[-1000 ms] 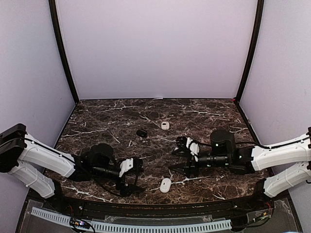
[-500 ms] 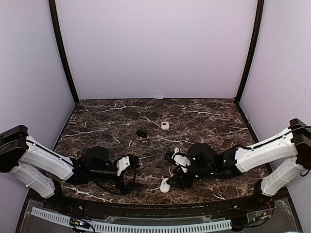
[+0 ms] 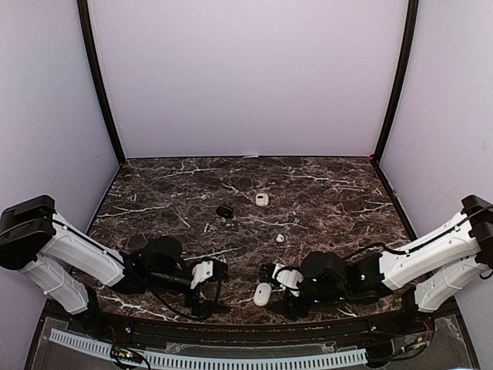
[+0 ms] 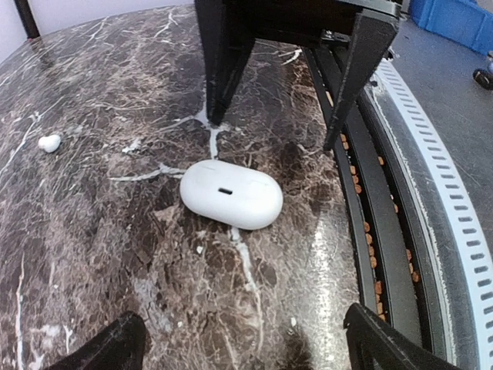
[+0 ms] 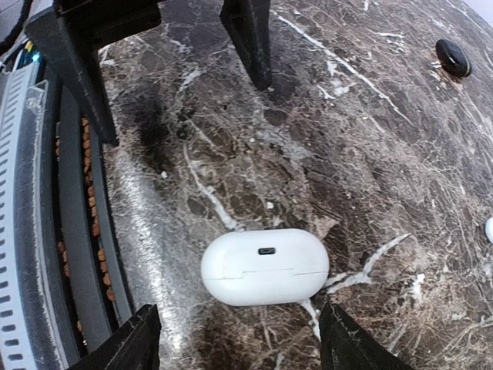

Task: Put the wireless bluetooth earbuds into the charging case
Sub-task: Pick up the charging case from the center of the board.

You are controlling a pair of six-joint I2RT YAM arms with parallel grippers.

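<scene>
A shut white charging case (image 3: 263, 293) lies near the table's front edge, between my two grippers. In the left wrist view the case (image 4: 231, 193) rests ahead of my open left gripper (image 4: 246, 348), untouched. In the right wrist view the case (image 5: 266, 266) sits just beyond my open right gripper (image 5: 235, 347), within the width of its fingertips but apart from them. One tiny white earbud (image 3: 280, 238) lies on the marble behind the case; this earbud (image 4: 49, 142) also shows at the left. From above, the left gripper (image 3: 218, 291) and right gripper (image 3: 277, 293) face each other across the case.
A small black oval object (image 3: 224, 210) and a small white object (image 3: 262, 199) lie mid-table, farther back. The black object (image 5: 452, 56) shows at top right of the right wrist view. A black rail and white slotted strip (image 3: 231, 361) run along the front edge.
My right arm has swung from mid-table down toward the front edge, ending beside the case. The earbud now lies uncovered on the marble. The left gripper has barely shifted.
</scene>
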